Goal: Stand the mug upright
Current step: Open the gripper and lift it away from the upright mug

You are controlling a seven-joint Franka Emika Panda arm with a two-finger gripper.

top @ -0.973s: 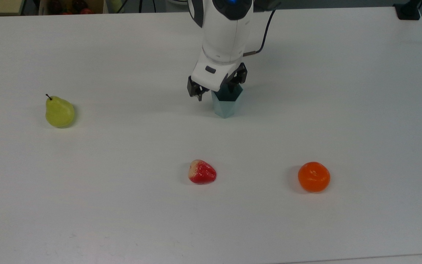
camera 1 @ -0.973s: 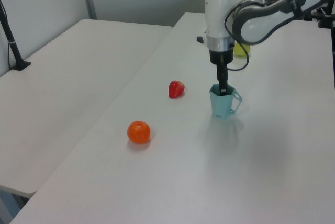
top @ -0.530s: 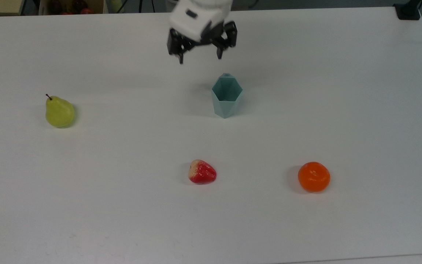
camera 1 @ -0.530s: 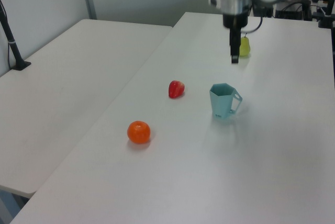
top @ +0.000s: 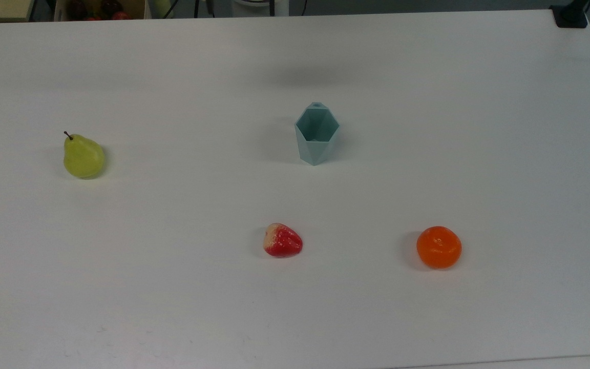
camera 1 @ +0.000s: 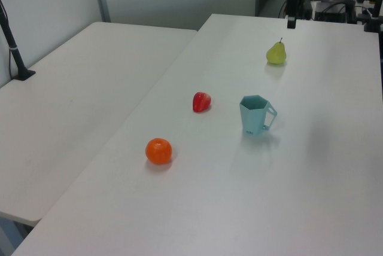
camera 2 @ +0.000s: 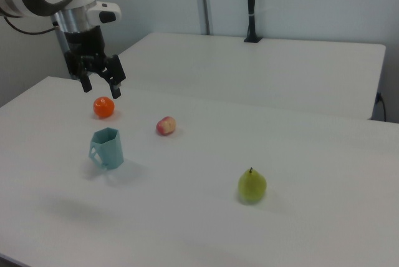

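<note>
the mug (top: 316,134) stands upright on the worktop (top: 479,154); the spread, empty pincer (camera 2: 100,82), at its 12 o'clock in the right view, should simply retreat upward.

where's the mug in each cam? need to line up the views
Top view: the mug stands upright a little above centre, handle on its far side.
Left view: the mug stands right of centre, handle on the left view's right.
Right view: the mug stands at lower left, handle on the right view's left.
Shared landmark: the strawberry, the fruit nearest the mug.
</note>
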